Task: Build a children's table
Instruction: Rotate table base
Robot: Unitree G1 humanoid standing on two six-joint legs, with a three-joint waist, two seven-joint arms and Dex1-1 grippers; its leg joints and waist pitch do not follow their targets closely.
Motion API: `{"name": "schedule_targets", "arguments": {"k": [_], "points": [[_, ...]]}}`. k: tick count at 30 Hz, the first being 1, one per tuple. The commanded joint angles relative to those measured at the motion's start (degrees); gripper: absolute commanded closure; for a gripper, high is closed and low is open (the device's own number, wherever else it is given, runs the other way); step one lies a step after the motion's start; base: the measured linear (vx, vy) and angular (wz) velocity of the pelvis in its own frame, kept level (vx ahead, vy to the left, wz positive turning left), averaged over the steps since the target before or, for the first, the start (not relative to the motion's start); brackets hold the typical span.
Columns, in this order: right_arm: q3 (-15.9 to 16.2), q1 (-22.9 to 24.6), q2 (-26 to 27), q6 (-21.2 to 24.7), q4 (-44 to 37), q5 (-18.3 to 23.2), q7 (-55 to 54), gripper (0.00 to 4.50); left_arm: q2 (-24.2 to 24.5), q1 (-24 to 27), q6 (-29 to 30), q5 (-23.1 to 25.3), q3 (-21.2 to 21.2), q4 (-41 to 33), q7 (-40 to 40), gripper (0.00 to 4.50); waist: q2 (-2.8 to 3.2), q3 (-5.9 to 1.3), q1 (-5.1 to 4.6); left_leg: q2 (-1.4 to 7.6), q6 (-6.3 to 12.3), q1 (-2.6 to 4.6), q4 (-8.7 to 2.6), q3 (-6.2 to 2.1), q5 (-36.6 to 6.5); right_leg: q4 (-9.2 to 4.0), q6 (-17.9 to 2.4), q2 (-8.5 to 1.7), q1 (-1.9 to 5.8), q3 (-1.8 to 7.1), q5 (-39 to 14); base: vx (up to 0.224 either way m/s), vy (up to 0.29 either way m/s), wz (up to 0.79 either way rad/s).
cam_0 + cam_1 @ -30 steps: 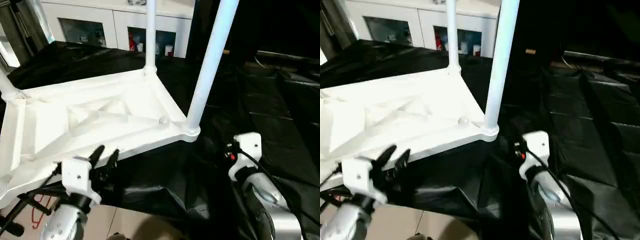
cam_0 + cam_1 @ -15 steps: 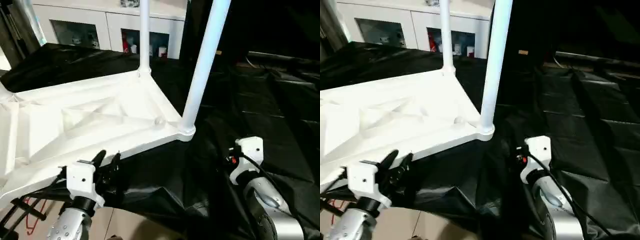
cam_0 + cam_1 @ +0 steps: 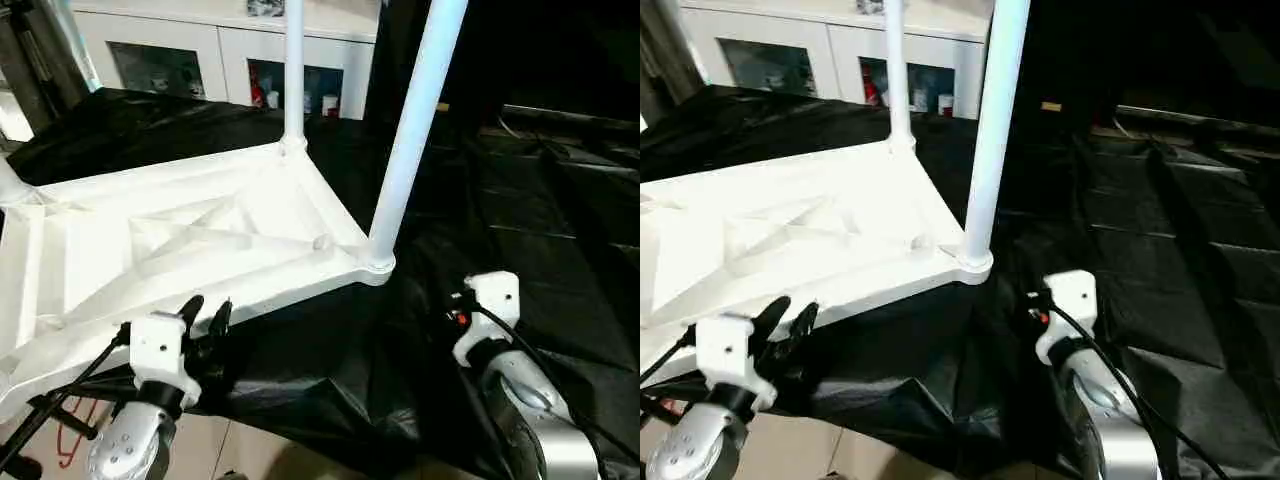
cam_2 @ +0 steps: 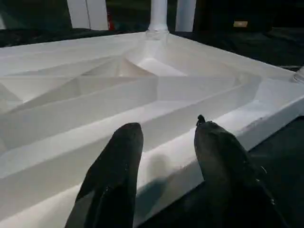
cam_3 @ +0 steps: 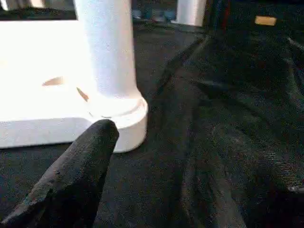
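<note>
The white children's table lies upside down on black sheeting, its ribbed underside (image 3: pixel 200 240) facing up. Legs stand up from its corner sockets: a near-right leg (image 3: pixel 410 130), a far leg (image 3: pixel 293 70) and part of one at the left (image 3: pixel 10 185). My left gripper (image 3: pixel 207 306) is at the top's near edge, open, its two black fingers (image 4: pixel 118 161) apart just above the rim with nothing between them. My right gripper (image 3: pixel 465 305) hovers open a little short of the near-right corner socket (image 5: pixel 118 114). One of its fingers (image 5: pixel 85 161) points at the base of that leg without touching it.
A white cabinet with glass doors (image 3: pixel 210 60) stands behind the work area. Wrinkled black sheeting (image 3: pixel 520 200) covers the surface to the right of the table. Below the sheet's near edge is light floor (image 3: pixel 260 445) with a red cable (image 3: pixel 70 425).
Only the view has swayed a little. Both grippers keep their places beside the table, and their openings look the same.
</note>
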Motion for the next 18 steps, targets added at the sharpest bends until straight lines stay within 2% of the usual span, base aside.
{"name": "schedule_targets", "arguments": {"k": [1,4,6,7,9,10,11,12,13,14,15,16,18], "points": [[1.6,0.36,-1.34,0.7,-2.07,2.16,4.06,0.82,0.14,-0.62,0.85,-1.02,-0.82,-0.84,-0.36,2.4,0.87,-2.4,0.11,1.2,0.88,0.4,-3.99,-0.41,-20.73,-4.64,-3.59,-3.09,2.01,2.49,-18.4,0.0,0.0,0.0],[2.54,0.56,-2.27,1.84,-3.05,3.34,6.57,0.82,0.16,-0.64,1.59,-1.89,-1.18,-1.21,-1.07,2.4,0.75,-2.4,0.11,1.18,1.22,0.11,-4.04,-0.43,-20.32,-4.49,-3.74,-3.16,2.25,2.45,-18.48,0.0,0.0,0.0],[3.95,0.07,-4.28,4.77,-4.04,6.96,12.49,0.82,1.84,0.34,3.81,-5.35,-2.39,-2.8,-5.31,2.4,-0.34,-2.43,0.27,1.31,1.78,0.1,-3.95,-0.34,-19.85,-4.63,-3.64,-3.29,2.25,2.5,-20.15,0.0,0.0,0.0],[4.57,-0.66,-5.25,5.98,-3.78,8.25,14.78,0.82,3.72,1.18,4.9,-6.52,-3.11,-3.69,-7.87,2.4,0.3,-2.42,0.52,1.33,1.95,0.2,-4.02,-0.49,-19.55,-4.48,-3.86,-3.4,2.17,2.52,-20.51,0.0,0.0,0.0],[4.99,-1.32,-5.84,6.57,-3.29,8.77,16.11,0.82,5.12,1.89,5.9,-7.1,-3.35,-4.21,-9.43,2.4,0.4,-2.34,0.35,1.4,1.83,0.06,-4.11,-0.52,-19.63,-4.49,-4.04,-3.29,2.12,2.49,-20.39,0.0,0.0,0.0],[5.88,-2.51,-6.83,7.63,-2.31,9.37,18.5,0.82,7.54,3.13,7.44,-7.6,-3.38,-4.81,-11.82,2.4,-0.12,-2.33,0.34,1.3,1.85,0.15,-4.08,-0.49,-19.8,-4.36,-4.11,-3.4,2.11,2.46,-21.55,0.0,0.0,0.0],[6.69,-3.87,-7.41,7.57,-0.74,9.2,20.37,0.82,9.43,4.01,8.83,-8.02,-3.01,-5.19,-13.48,2.4,-0.05,-2.22,0.21,1.27,1.83,0.06,-4.12,-0.47,-19.88,-4.52,-3.93,-3.32,2.02,2.46,-22.12,0.0,0.0,0.0],[7.43,-5.57,-7.68,7.46,1.37,8.99,21.87,0.82,11.52,4.81,9.81,-8.26,-2.58,-5.46,-15.18,2.4,-0.57,-2.33,0.19,1.27,1.78,0.26,-3.99,-0.55,-20.25,-4.28,-4.22,-3.49,1.9,2.36,-23.11,0.0,0.0,0.0],[7.86,-6.85,-7.61,7.18,3.04,8.8,22.68,0.82,12.91,5.24,10.16,-8.26,-2.26,-5.53,-16.22,2.4,-0.31,-2.02,-0.07,1.21,1.5,0.18,-4.14,-0.44,-21.02,-4.71,-3.8,-3.36,1.73,2.42,-25.04,0.0,0.0,0.0],[7.86,-6.85,-7.61,7.18,3.04,8.8,22.68,0.82,12.91,5.24,10.16,-8.26,-2.26,-5.53,-16.22,2.4,-0.23,-2.09,0.1,1.22,1.26,0.62,-3.94,-0.45,-21.68,-4.8,-3.85,-3.38,1.42,2.39,-25.58,0.0,0.0,0.0],[8.16,-8.61,-7.03,6.22,5.46,8.28,23.11,0.82,14.08,5.51,10.75,-8.03,-1.64,-5.34,-16.72,2.4,-0.72,-1.91,0.17,1.24,1.04,0.87,-3.98,-0.43,-22.57,-4.92,-3.92,-3.49,1.25,2.46,-26.69,0.0,0.0,0.0],[8.2,-9.15,-6.76,6.07,6.17,8.29,23.23,0.82,14.38,5.51,10.77,-7.86,-1.5,-5.24,-16.79,2.4,-0.54,-1.94,0.14,1.22,0.78,0.84,-4.09,-0.52,-22.82,-4.89,-4.05,-3.48,1.35,2.44,-26.79,0.0,0.0,0.0],[8.52,-12.6,-5.09,4.69,10.76,8.01,23.8,0.82,15.92,5.44,11.2,-6.95,-0.51,-4.68,-16.85,2.4,-0.57,-1.98,0.27,1.34,0.16,1.15,-4.15,-0.57,-24.12,-4.95,-4.16,-3.44,1.13,2.4,-26.76,0.0,0.0,0.0]]}}
